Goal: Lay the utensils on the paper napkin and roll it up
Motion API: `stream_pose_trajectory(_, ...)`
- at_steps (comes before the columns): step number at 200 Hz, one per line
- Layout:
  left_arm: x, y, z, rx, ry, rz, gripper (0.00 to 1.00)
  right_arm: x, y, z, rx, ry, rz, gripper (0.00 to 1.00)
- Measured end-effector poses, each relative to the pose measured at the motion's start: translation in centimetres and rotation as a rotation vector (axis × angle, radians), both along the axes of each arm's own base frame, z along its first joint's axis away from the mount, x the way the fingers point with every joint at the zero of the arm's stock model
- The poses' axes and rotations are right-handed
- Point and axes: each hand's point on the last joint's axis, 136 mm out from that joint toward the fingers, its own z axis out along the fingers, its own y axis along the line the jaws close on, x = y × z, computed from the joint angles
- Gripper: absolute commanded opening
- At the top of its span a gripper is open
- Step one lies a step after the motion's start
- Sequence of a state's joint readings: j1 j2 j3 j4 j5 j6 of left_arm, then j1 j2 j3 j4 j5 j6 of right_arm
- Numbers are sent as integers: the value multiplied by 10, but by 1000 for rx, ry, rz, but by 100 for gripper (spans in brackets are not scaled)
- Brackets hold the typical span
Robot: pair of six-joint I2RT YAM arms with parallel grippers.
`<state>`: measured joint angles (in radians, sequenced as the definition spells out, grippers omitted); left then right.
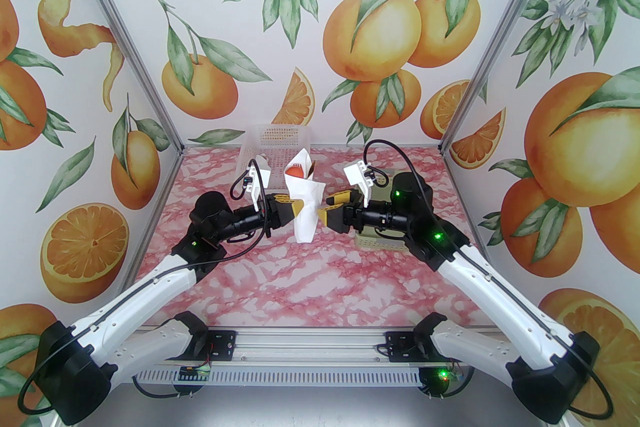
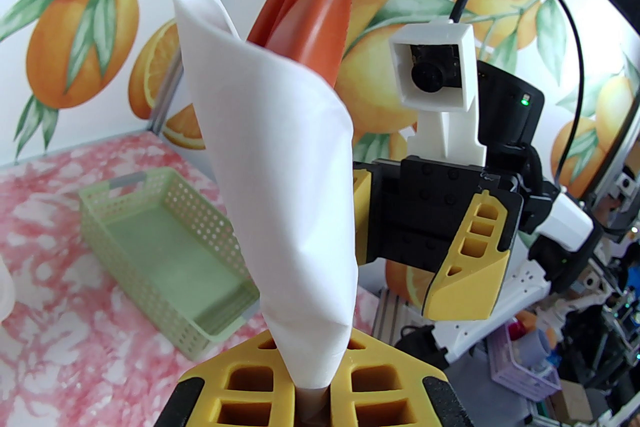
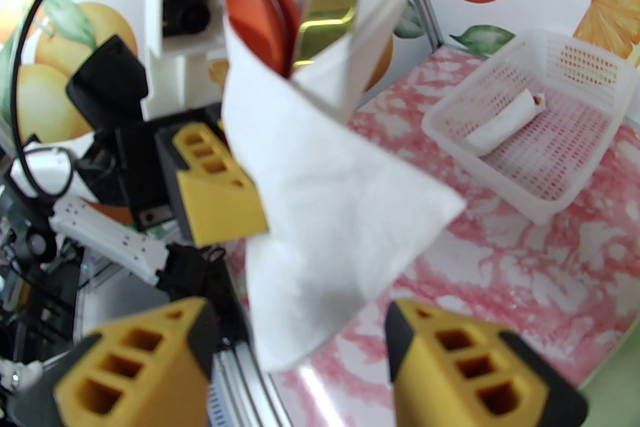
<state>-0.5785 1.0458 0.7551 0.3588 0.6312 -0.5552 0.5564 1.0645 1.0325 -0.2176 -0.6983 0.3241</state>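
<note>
Rolling looks nearly done: left fingers (image 2: 235, 385) pinch the napkin roll's (image 2: 285, 164) middle, upright over the table (image 1: 320, 275) with utensils (image 2: 325, 19) poking out, while right fingers (image 3: 465, 365) sit spread by its loose flap (image 3: 390, 215), which probably needs tucking next.

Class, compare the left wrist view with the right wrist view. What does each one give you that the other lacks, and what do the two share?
The left wrist view adds a green basket, standing empty. The right wrist view adds a white basket holding a slim paper roll, plus a shiny gold blade inside the open top of the napkin roll. Shared: the napkin roll with red-orange utensil tips poking out, the left gripper shut on it, and the pink marbled table.
</note>
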Motion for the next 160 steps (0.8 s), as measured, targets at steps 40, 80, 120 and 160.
stream_pose_trajectory(40,0,0,0,0,1,-2,0,-4,6,5,27,3,29,54)
stream_pose_trajectory(80,0,-1,0,-5,11,-8,0,0,17,-2,28,29,51,51)
stream_pose_trajectory(120,-1,-1,0,-5,12,-10,0,4,21,-5,32,39,57,50)
stream_pose_trajectory(160,-1,-1,1,-10,9,-12,0,4,22,-2,43,32,60,49)
